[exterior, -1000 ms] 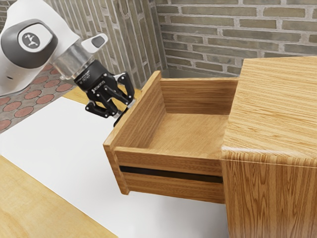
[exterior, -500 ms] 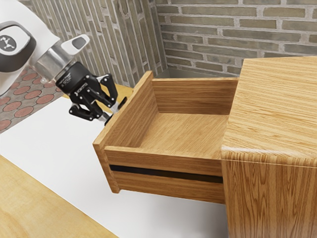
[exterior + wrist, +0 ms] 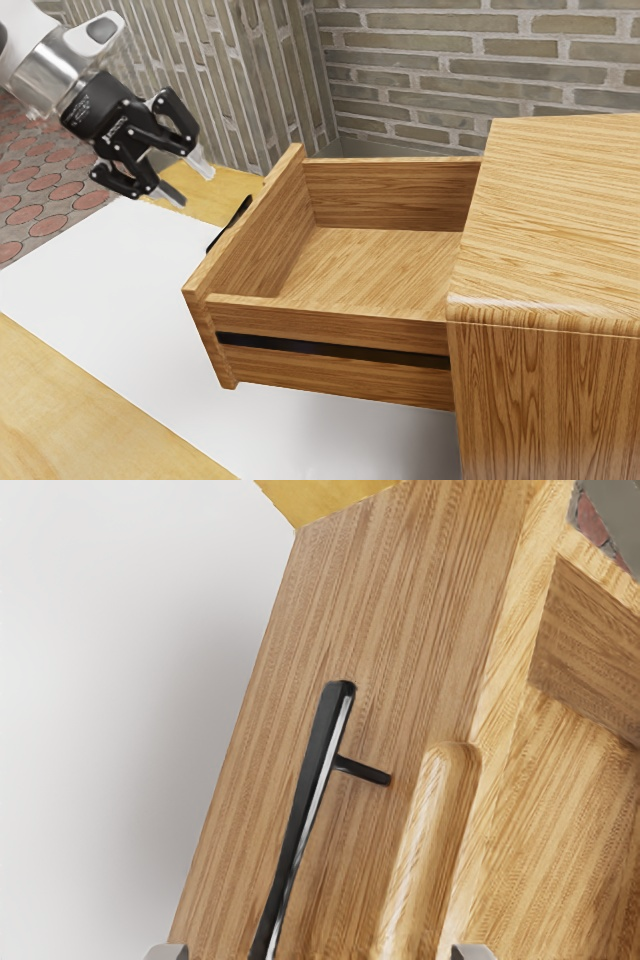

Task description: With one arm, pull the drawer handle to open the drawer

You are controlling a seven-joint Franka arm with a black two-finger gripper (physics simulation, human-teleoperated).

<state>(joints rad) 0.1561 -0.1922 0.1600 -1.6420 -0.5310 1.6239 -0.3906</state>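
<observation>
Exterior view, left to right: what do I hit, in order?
gripper, open → drawer handle → drawer, pulled out → cabinet

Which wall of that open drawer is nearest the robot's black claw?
The front wall, the one bearing the thin black handle; the open gripper hangs outside it, touching nothing.

Bright, even light all over; soft shade inside the drawer (image 3: 370,270); the white tabletop (image 3: 100,730) washes out nearly blank.

Free room between hand (image 3: 190,183) and handle (image 3: 229,222), drawer front (image 3: 400,610) right behind.
</observation>
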